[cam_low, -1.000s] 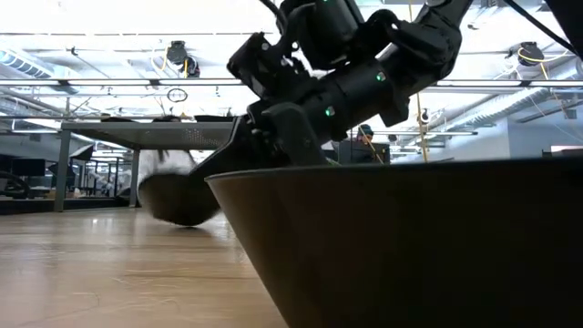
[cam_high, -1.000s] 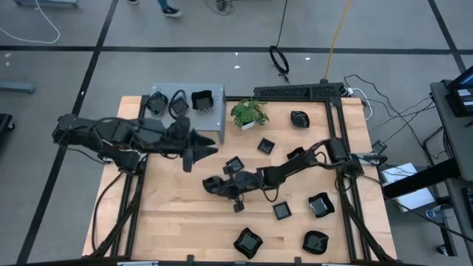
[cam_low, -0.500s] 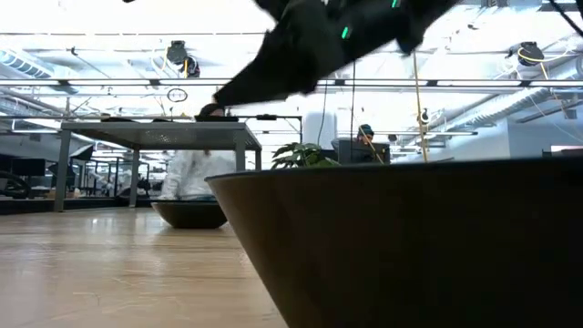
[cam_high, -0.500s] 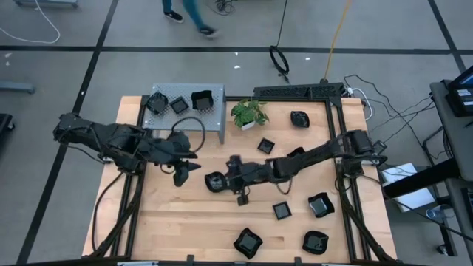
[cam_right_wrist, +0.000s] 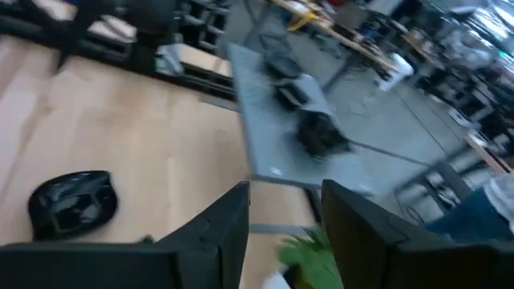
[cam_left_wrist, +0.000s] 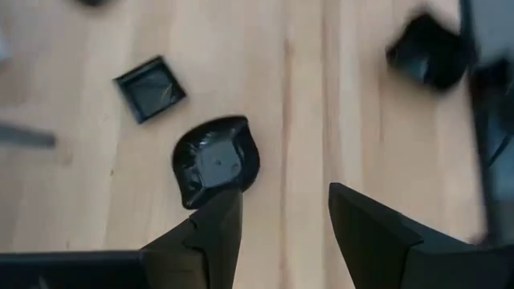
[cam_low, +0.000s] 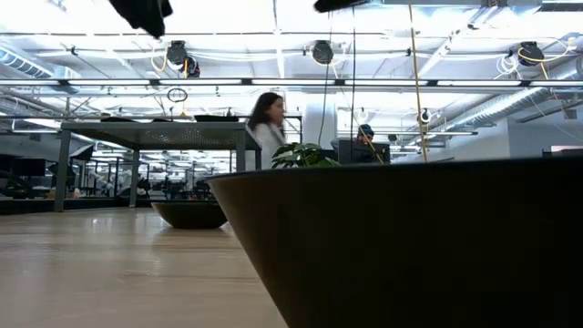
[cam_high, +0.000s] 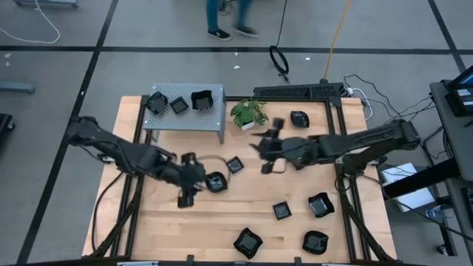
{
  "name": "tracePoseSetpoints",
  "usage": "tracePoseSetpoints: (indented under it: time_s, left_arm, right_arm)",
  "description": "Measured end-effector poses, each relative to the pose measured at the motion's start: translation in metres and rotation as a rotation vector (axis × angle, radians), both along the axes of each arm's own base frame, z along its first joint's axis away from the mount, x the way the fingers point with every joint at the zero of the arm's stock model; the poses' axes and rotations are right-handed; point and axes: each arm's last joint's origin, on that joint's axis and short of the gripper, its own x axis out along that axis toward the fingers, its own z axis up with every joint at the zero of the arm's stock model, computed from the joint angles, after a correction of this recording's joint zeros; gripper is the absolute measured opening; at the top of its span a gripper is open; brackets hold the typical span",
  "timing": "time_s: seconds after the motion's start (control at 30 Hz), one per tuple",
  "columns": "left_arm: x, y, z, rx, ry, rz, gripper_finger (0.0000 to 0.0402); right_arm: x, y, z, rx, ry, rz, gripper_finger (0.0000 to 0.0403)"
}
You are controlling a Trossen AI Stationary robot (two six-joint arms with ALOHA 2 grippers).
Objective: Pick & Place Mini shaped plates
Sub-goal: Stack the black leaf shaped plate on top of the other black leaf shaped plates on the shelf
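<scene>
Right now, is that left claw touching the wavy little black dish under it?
No. In the left wrist view one finger overlaps the wavy dish's edge; the left gripper hovers above it.

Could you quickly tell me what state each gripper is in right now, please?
Left gripper: open, empty, beside a wavy plate.
Right gripper: open, empty, raised over the table.

You've got three plates (cam_high: 177, 103) on the raised shelf (cam_high: 214, 125) back-left, plant (cam_high: 249, 113) just right of it, a wavy plate (cam_high: 215, 182) mid-table, square plate (cam_high: 235, 165) just behind-right of it.
</scene>
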Motion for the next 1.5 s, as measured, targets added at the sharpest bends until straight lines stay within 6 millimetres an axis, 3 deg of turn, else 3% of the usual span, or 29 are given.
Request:
tracePoseSetpoints:
  time_s: [0.23,0.47,0.63,0.83,1.03,1.13,1.3,1.5]
  left_arm:
    - [0.028,-0.019,-0.050,0.228,0.153,-0.335,0.0191]
    - [0.048,-0.027,-0.097,0.370,0.283,-0.601,0.0191]
    - [0.059,-0.024,-0.128,0.497,0.389,-0.672,0.0191]
    - [0.068,-0.016,-0.158,0.578,0.488,-0.703,0.0191]
    - [0.073,-0.009,-0.163,0.604,0.505,-0.675,0.0180]
    - [0.072,-0.008,-0.163,0.580,0.509,-0.684,0.0138]
    - [0.071,-0.009,-0.161,0.490,0.511,-0.666,0.0022]
    - [0.066,-0.010,-0.135,0.374,0.438,-0.596,0.0007]
  right_arm:
    - [-0.059,-0.009,0.032,0.198,-0.081,-0.061,0.0140]
    - [-0.104,-0.013,0.039,0.355,-0.081,-0.118,0.0139]
    - [-0.119,-0.014,0.039,0.426,-0.075,-0.146,0.0139]
    - [-0.120,-0.011,0.036,0.423,-0.042,-0.140,0.0139]
    - [-0.115,-0.010,0.033,0.405,-0.015,-0.141,0.0139]
    - [-0.113,-0.009,0.030,0.386,0.003,-0.135,0.0139]
    - [-0.111,-0.009,0.014,0.369,0.051,-0.145,0.0139]
    - [-0.108,-0.008,-0.003,0.355,0.084,-0.150,0.0139]
